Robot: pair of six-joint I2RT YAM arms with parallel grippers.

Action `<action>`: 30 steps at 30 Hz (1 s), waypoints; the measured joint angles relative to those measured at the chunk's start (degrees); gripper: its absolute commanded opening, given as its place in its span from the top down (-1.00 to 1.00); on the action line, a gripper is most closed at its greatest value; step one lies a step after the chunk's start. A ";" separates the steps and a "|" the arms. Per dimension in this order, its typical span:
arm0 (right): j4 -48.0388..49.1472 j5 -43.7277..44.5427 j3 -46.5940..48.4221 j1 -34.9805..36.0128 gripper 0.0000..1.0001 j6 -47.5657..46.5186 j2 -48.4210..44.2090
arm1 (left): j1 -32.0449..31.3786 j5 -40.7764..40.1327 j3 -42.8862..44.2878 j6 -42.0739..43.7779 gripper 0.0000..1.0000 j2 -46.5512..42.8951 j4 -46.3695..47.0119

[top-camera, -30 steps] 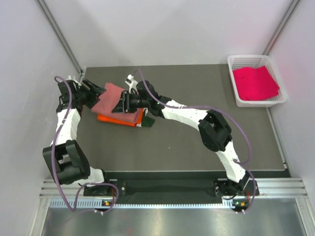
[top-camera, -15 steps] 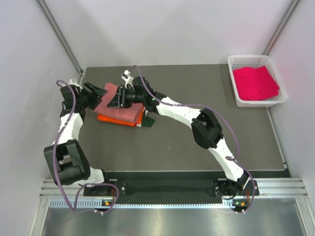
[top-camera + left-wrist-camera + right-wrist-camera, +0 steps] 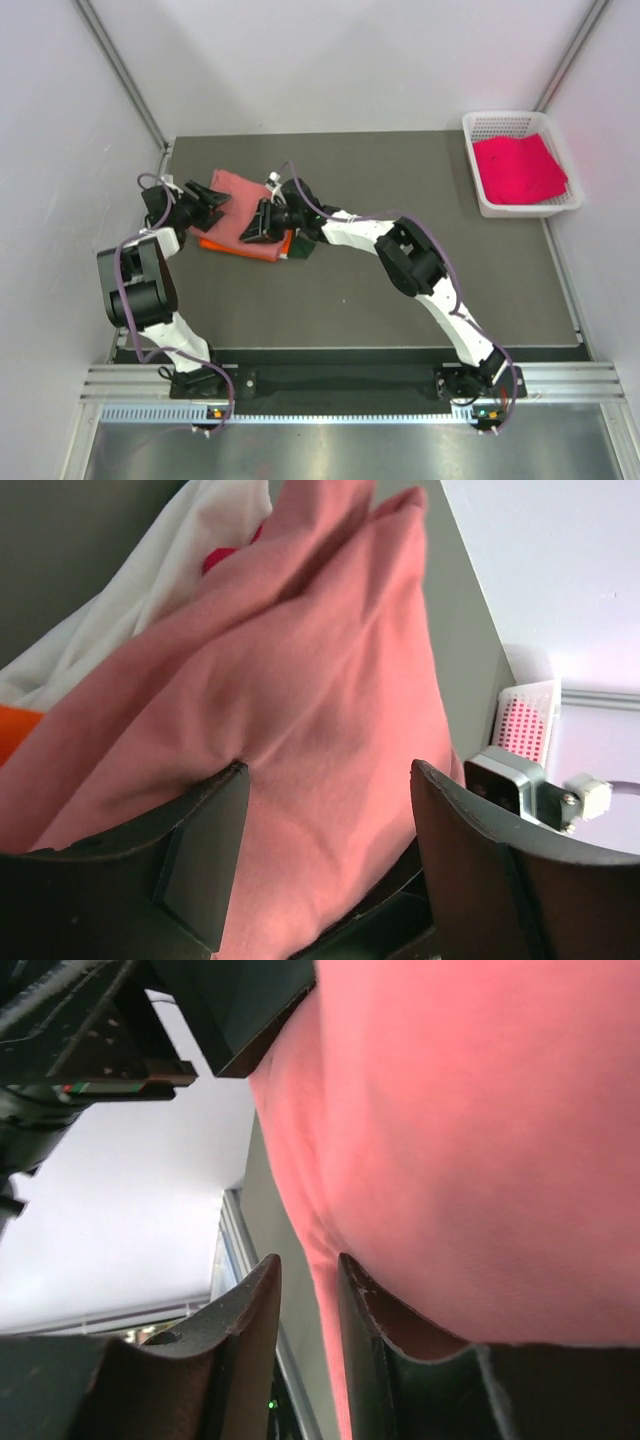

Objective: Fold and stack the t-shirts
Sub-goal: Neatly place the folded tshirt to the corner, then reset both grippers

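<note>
Two-armed: reaching into salmon-pink shirt [image 3: 238, 195] atop orange shirt [image 3: 212, 243].
Holding left gripper [image 3: 328, 780] wide apart astride cloth; holding right gripper [image 3: 310, 1270] narrowly apart, shirt edge between fingers.

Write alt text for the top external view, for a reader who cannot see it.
Two robot arms reach to the far left of a dark table, where the left gripper and right gripper work a salmon-pink shirt lying on an orange shirt. A magenta shirt lies in a white basket at the far right corner.
</note>
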 measured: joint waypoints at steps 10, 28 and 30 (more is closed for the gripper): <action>-2.14 -3.04 -8.79 -8.28 0.23 -3.06 -6.99 | -0.11 0.52 0.92 0.52 -0.42 3.72 2.54; -13.42 5.22 -41.81 -25.07 -0.06 -25.20 -56.83 | -18.75 -16.90 9.84 11.87 -0.50 -20.79 -16.50; -13.31 8.31 -46.82 -26.18 -0.07 -27.41 -61.44 | -22.64 -19.06 9.79 12.31 -0.50 -21.99 -17.64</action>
